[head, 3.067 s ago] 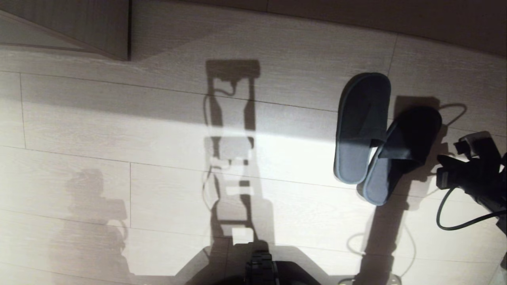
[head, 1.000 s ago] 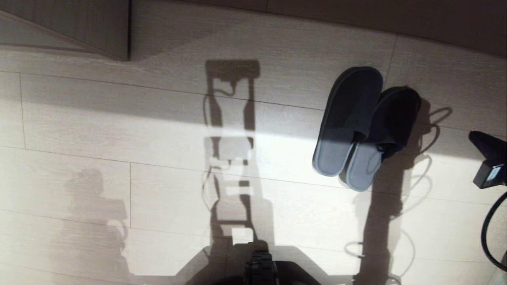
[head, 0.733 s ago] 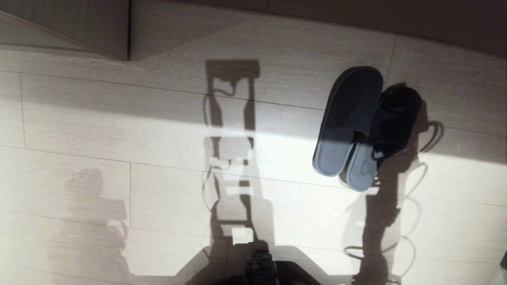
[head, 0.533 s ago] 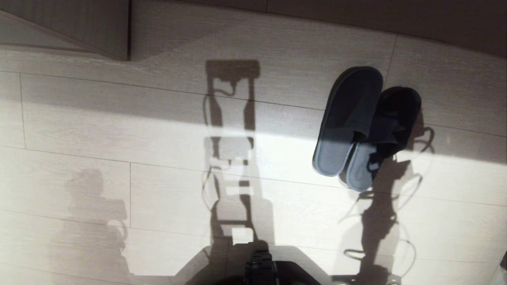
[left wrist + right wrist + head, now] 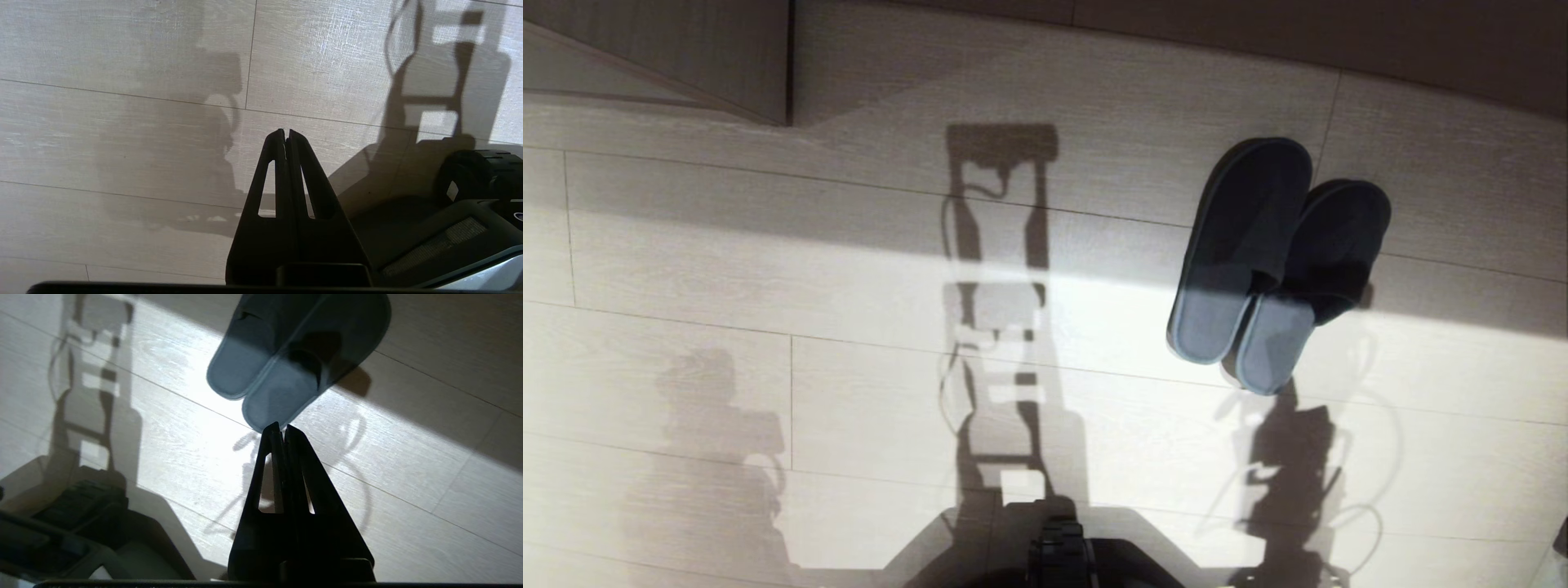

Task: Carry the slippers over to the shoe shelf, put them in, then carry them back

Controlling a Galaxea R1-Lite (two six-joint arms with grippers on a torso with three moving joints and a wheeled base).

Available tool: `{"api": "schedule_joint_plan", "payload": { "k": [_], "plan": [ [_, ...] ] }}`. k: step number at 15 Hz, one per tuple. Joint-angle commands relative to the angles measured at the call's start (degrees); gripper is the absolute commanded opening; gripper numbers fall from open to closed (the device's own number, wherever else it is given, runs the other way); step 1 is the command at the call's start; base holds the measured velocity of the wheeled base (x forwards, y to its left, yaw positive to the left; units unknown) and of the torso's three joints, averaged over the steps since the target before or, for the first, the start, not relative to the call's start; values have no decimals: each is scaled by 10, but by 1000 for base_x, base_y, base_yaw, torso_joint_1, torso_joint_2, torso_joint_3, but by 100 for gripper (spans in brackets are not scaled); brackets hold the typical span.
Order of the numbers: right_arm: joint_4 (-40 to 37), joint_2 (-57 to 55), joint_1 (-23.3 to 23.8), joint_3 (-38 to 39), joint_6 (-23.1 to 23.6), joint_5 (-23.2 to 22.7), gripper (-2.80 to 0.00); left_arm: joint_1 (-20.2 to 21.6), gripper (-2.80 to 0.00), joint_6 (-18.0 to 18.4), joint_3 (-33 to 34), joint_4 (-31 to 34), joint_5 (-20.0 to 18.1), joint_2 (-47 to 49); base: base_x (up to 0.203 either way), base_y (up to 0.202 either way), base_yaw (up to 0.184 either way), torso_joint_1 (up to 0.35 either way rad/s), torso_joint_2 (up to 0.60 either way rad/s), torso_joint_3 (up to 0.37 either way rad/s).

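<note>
With the right arm gone from the head view, the slippers (image 5: 1274, 261) lie touching at 2 o'clock on open floor (image 5: 849, 327), toes toward 1 o'clock, while both grippers (image 5: 286, 132) (image 5: 281, 426) are closed and empty.

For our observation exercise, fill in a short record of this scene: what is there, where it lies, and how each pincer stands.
slippers: dark blue-grey pair, side by side, touching, on the floor
floor: pale wood-grain planks, crossed by a bright band of light
left pincer: shut, empty, over bare floor
right pincer: shut, empty, near the slippers' heel ends, apart from them
robot base: dark, at the near edge of the head view
</note>
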State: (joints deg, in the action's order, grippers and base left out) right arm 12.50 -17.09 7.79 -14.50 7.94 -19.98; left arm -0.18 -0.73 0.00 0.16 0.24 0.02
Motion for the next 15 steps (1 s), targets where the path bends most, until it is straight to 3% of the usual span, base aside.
{"api": "schedule_joint_plan", "payload": {
  "k": [1,5,8,12,13,14,15],
  "plan": [
    [-3,16,-15,6,0,-2,-280,0,-280,0,1,0,0,0,0,0,0,0,0,0],
    [5,16,-18,47,9,-12,-280,0,-280,0,1,0,0,0,0,0,0,0,0,0],
    [-25,34,-75,45,11,-12,-280,0,-280,-1,1,0,0,-1,0,0,0,0,0,0],
    [-64,140,-80,100,13,70,-280,0,-280,0,1,0,0,0,0,0,0,0,0,0],
    [-71,165,-79,110,14,112,-280,0,-280,0,1,0,0,-1,0,0,0,0,0,0],
    [-79,176,-79,122,14,185,-280,0,-280,0,1,0,0,0,0,0,0,0,0,0],
    [-83,174,-78,132,14,220,-280,0,-280,0,1,0,0,0,0,0,0,0,0,0]
  ]
}}
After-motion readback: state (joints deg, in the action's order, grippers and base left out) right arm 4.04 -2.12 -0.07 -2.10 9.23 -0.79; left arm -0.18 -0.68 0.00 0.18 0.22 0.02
